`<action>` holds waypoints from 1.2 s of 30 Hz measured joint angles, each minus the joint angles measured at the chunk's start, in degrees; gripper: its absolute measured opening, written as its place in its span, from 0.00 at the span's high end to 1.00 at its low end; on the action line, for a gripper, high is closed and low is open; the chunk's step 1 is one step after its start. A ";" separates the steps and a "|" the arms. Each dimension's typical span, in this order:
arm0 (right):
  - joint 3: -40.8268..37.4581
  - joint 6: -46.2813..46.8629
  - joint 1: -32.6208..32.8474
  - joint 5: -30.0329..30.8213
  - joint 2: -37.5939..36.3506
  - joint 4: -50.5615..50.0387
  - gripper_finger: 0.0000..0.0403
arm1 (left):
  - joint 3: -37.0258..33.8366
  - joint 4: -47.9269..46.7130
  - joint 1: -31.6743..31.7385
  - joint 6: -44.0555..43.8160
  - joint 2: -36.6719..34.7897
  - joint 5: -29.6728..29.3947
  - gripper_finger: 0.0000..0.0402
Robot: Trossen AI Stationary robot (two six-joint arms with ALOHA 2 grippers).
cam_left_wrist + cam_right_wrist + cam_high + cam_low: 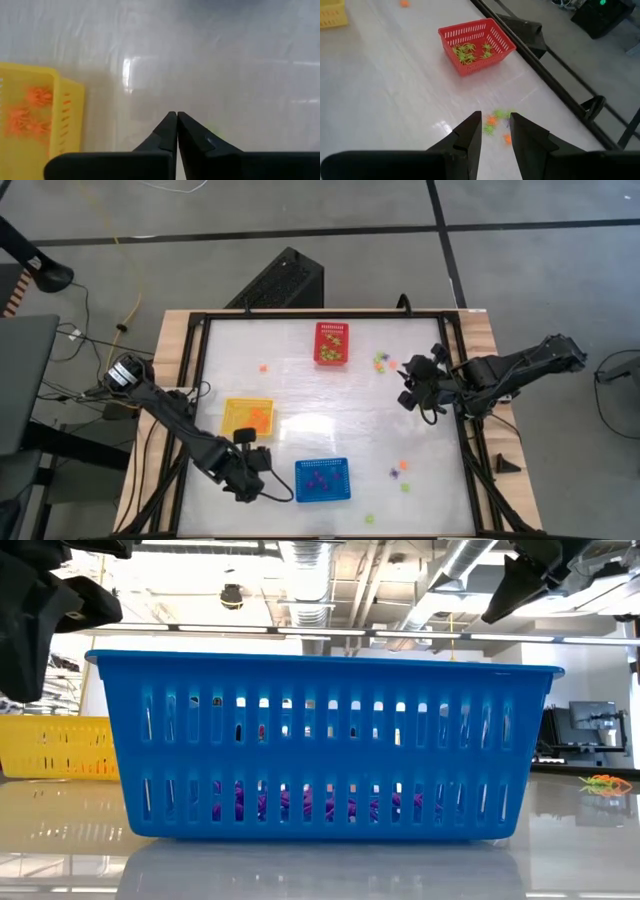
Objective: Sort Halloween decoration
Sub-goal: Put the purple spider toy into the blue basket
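The Halloween decoration is many tiny trinkets. Orange ones lie in the yellow basket (248, 417) (30, 112), green ones in the red basket (332, 343) (475, 45), and purple ones in the blue basket (322, 480) (325, 745). Loose trinkets lie on the table: a green and orange cluster (382, 362) (495, 119), one orange piece (263, 367), and several near the front right (402, 473). My left gripper (255, 465) (177, 118) is shut with nothing in it and hangs above bare table between the yellow and blue baskets. My right gripper (410, 385) (495, 120) is open, raised to the right of the cluster.
A black frame rail (455, 380) runs around the glossy white tabletop (320, 410). A dark triangular block (508, 464) sits outside the right rail. One green trinket (369, 519) lies near the front edge. Bare table lies between the three baskets.
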 joint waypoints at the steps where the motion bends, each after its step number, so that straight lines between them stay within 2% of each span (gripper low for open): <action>1: 0.00 0.67 0.18 -0.53 0.00 0.06 0.67 | 0.00 -0.02 -0.31 -0.44 0.00 -0.02 0.98; 3: 0.00 0.21 1.09 -0.80 0.00 0.94 0.67 | 0.00 -0.02 -0.81 -1.39 0.02 -0.07 0.93; 8: -0.01 -8.46 5.47 -0.93 0.00 9.12 0.67 | 0.00 -0.07 -1.36 -3.12 0.01 -0.95 0.76; 14: -3.01 -25.04 11.71 -1.77 0.04 27.57 0.67 | 0.00 -0.46 -1.36 -2.41 0.02 5.91 0.61; 18: -3.72 -30.30 13.09 -7.01 -0.04 33.43 0.67 | 0.00 -1.88 -1.36 -3.55 0.02 6.45 0.59; 22: -3.76 -30.56 12.87 -11.58 -0.02 34.73 0.67 | 0.02 -3.11 -1.34 -3.63 0.02 6.53 0.60; 30: -3.76 -28.29 10.95 -13.29 1.44 35.23 0.67 | 0.02 -3.16 -2.38 -3.04 0.02 4.16 0.62; 36: -3.76 -33.44 10.12 -14.51 6.82 37.82 0.67 | -0.07 -4.20 -3.41 -3.38 0.02 3.64 0.62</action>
